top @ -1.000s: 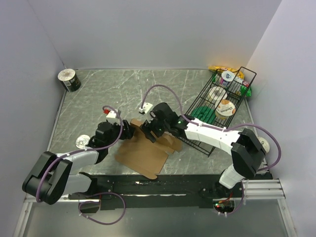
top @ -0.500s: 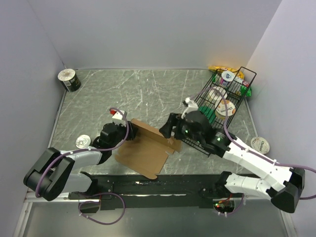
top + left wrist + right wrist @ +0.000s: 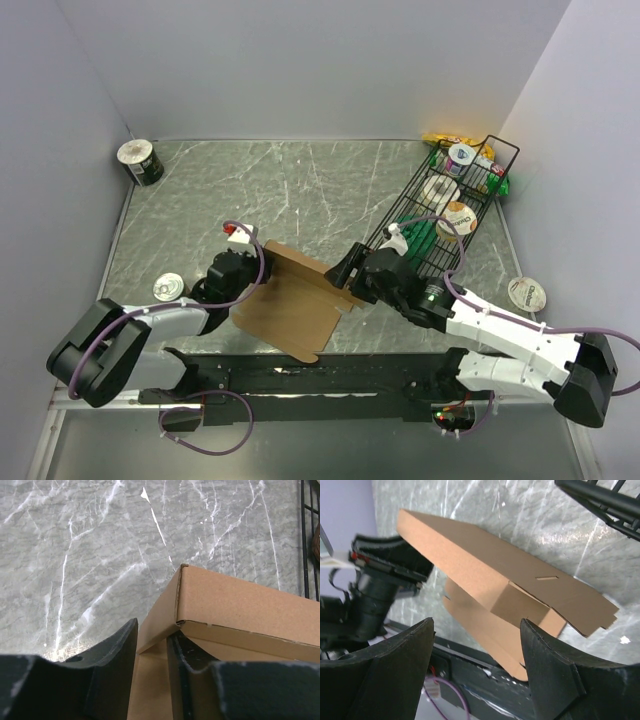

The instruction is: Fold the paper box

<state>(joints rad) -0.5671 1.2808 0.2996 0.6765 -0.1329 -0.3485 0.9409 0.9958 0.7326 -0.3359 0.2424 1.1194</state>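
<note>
The paper box [image 3: 290, 300] is plain brown cardboard, partly folded, lying near the table's front edge. Its far panel [image 3: 240, 600] stands raised over the flat base, and a side flap hangs down from its left corner. My left gripper [image 3: 257, 272] is at that left corner. In the left wrist view its jaws [image 3: 152, 630] stand a narrow gap apart, with the flap's lower edge between them. My right gripper [image 3: 345, 270] hovers at the box's right end. Its fingers [image 3: 476, 625] are wide open above the box [image 3: 495, 575] and hold nothing.
A black wire basket [image 3: 440, 215] with tubs and packets lies tilted at the right, close behind the right gripper. A tin [image 3: 140, 162] stands at the back left, a small can [image 3: 166, 288] by the left arm, a cup [image 3: 527, 293] at the right edge.
The right gripper has pulled back from the middle of the box to its right end. The left gripper's jaws have narrowed round the side flap.
</note>
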